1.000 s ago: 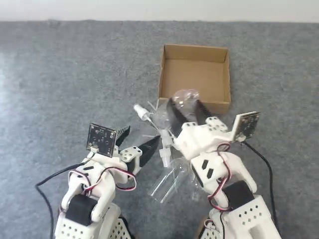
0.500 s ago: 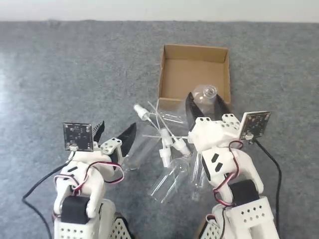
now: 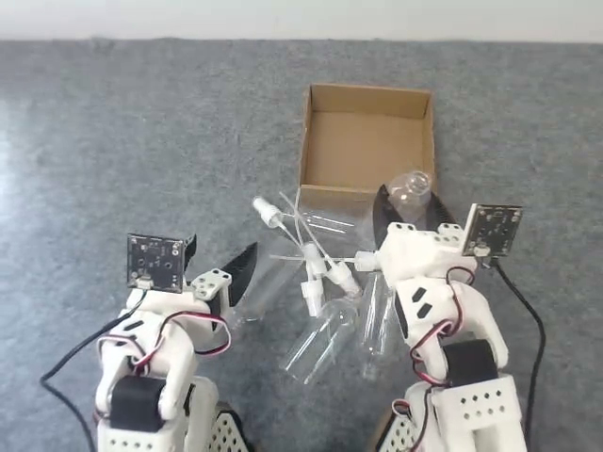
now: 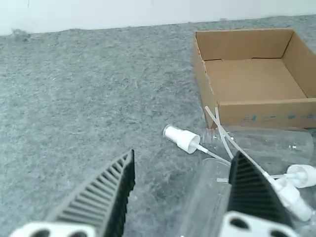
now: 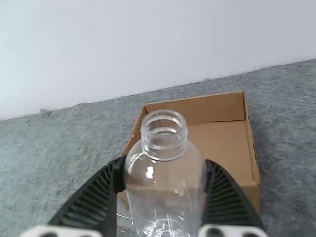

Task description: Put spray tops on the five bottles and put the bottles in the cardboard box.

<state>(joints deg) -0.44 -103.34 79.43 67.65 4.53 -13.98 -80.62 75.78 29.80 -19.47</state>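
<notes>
My right gripper (image 3: 412, 209) is shut on a clear bottle (image 3: 413, 188) with an open neck and no spray top, held just in front of the cardboard box (image 3: 363, 141). In the right wrist view that bottle (image 5: 164, 148) stands upright between the jaws of the right gripper (image 5: 164, 173), with the box (image 5: 224, 140) behind it. At the lower left my left gripper (image 3: 215, 259) is open and holds nothing. The left gripper (image 4: 180, 192) frames a bottle lying on the carpet. A bottle (image 4: 266, 143) with no spray top (image 4: 181, 138) lies in front of the box (image 4: 252, 79).
Between the arms lies a pile of clear bottles (image 3: 320, 339) and loose white spray tops (image 3: 311, 282) with long tubes. Grey carpet (image 3: 122, 141) covers the table. The box is empty inside. A white wall runs along the far edge.
The right arm carried the bottle to the right and turned it upright near the box's front wall. The left arm pulled back leftward, away from the pile, still open.
</notes>
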